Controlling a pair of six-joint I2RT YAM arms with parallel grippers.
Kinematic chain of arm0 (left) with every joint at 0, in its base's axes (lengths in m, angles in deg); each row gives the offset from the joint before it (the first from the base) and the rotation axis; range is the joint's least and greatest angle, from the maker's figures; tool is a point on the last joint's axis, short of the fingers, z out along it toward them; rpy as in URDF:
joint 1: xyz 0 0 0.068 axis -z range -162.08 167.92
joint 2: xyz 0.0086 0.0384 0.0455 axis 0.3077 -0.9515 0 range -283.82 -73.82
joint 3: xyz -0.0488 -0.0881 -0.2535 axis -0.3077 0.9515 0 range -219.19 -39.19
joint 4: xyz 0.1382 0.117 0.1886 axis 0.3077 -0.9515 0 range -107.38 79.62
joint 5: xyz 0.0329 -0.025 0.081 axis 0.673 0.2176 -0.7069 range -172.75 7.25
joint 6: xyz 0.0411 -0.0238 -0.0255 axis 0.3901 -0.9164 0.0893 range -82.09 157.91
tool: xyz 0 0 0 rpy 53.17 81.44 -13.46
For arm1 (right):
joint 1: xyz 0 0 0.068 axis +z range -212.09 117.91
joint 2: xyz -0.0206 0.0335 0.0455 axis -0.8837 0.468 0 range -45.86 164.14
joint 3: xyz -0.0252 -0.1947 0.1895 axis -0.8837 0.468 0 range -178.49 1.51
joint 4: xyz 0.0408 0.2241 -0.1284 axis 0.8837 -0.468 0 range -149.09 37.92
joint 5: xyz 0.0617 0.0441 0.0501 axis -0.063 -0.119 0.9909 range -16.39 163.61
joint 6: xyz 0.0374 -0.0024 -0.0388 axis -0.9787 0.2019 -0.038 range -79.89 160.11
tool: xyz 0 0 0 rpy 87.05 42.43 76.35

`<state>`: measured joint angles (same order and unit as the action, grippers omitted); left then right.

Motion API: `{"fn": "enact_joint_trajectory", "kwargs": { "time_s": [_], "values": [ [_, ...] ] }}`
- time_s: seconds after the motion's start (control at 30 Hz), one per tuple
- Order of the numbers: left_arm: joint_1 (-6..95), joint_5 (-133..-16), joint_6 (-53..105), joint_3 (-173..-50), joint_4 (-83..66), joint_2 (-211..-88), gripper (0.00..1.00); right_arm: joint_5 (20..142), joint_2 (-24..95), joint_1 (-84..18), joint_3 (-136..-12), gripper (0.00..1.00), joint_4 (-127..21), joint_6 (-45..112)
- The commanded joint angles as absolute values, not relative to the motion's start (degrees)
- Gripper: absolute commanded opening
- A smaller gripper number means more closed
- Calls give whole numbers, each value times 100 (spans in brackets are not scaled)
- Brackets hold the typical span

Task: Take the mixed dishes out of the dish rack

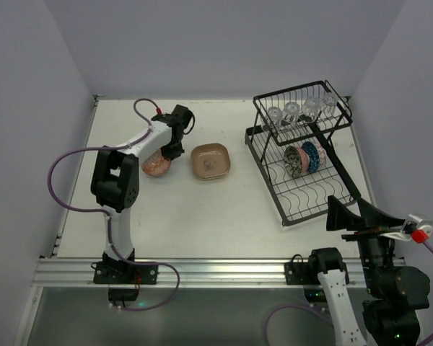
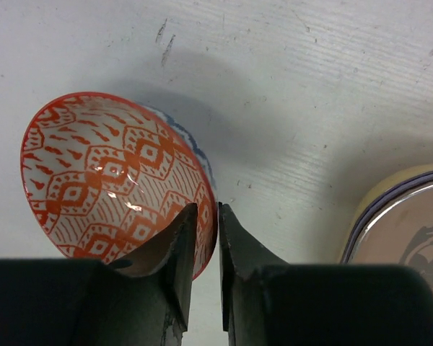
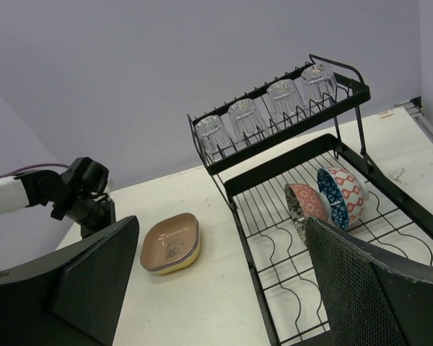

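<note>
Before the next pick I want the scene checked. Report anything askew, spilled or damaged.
The orange-patterned bowl is steeply tilted, not lying flat on the table. Its rim sits in the narrow gap between the fingers of the left gripper. Nothing looks spilled or broken.

Bright, even light. You get glare flecks on the bowl (image 2: 123, 173) ahead of the left gripper (image 2: 207, 209), soft shadow beyond.

Four glass cups (image 3: 244, 115), three patterned bowls (image 3: 343, 194), one yellow plate (image 1: 211, 161), one dish rack (image 1: 266, 178).
</note>
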<state>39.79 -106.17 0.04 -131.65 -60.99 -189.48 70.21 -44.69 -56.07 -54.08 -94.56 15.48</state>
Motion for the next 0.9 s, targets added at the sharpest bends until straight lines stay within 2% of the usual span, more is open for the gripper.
{"fn": "enact_joint_trajectory", "kwargs": {
  "time_s": [0.0, 0.07, 0.1, 0.17, 0.37, 0.47, 0.5, 0.53, 0.67, 0.87],
  "values": [
    [3980, -10579, 267, -13341, -6119, -19019, 23, 7027, -4340, -5594, -5430, 99, -9410, 1673],
    [3980, -10516, 293, -13314, -6066, -19036, 27, 7036, -4331, -5603, -5439, 99, -9410, 1690],
    [3980, -10507, 302, -13314, -6048, -19036, 34, 7036, -4322, -5586, -5447, 99, -9410, 1682],
    [3989, -10481, 293, -13367, -6092, -19010, 39, 7027, -4305, -5586, -5483, 99, -9410, 1690],
    [4244, -10648, 249, -13349, -5908, -18124, 61, 7027, -4234, -5594, -5456, 99, -9366, 1664],
    [4743, -10972, 118, -13279, -5715, -17491, 81, 7036, -4173, -5594, -5483, 99, -9348, 1699],
    [4963, -11121, 109, -13027, -5296, -17124, 93, 7053, -4164, -5594, -5483, 99, -9331, 1725],
    [5443, -11131, 135, -12833, -4979, -16938, 100, 7062, -4173, -5594, -5474, 99, -9322, 1752],
    [6589, -10955, 4, -11962, -3319, -16252, 100, 7018, -4330, -5594, -5360, 99, -9225, 1813],
    [8057, -10841, -85, -11240, -1192, -16258, 100, 6904, -4191, -5594, -5368, 99, -9269, 1831]
  ]
}}
